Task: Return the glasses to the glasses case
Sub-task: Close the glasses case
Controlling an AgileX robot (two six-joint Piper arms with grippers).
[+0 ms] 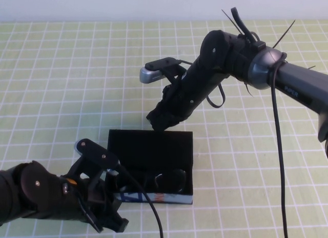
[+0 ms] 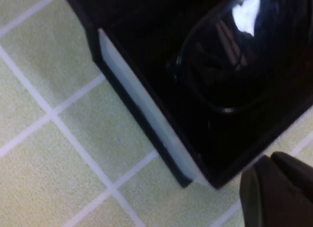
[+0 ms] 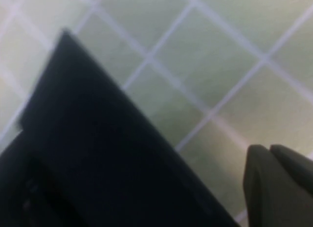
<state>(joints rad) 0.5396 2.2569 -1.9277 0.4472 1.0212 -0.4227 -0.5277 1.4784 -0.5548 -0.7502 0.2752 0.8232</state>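
The glasses case [image 1: 150, 145] is an open black box on the table, with a blue-and-white strip [image 1: 154, 198] on its front side. The black glasses [image 1: 165, 180] lie inside it, against the front wall. My left gripper [image 1: 119, 225] is shut and empty, low beside the case's front left corner. In the left wrist view the fingers [image 2: 274, 188] sit just off that corner of the case [image 2: 142, 104], with a lens of the glasses [image 2: 230, 56] inside. My right gripper [image 1: 159, 122] is shut and empty, just above the case's back edge. The right wrist view shows the fingers [image 3: 271, 183] beside the black case [image 3: 98, 153].
The table [image 1: 61, 84] has a green cloth with a white grid. The right arm [image 1: 225, 53] reaches in from the far right with loose cables. The left arm [image 1: 36, 194] lies along the front left.
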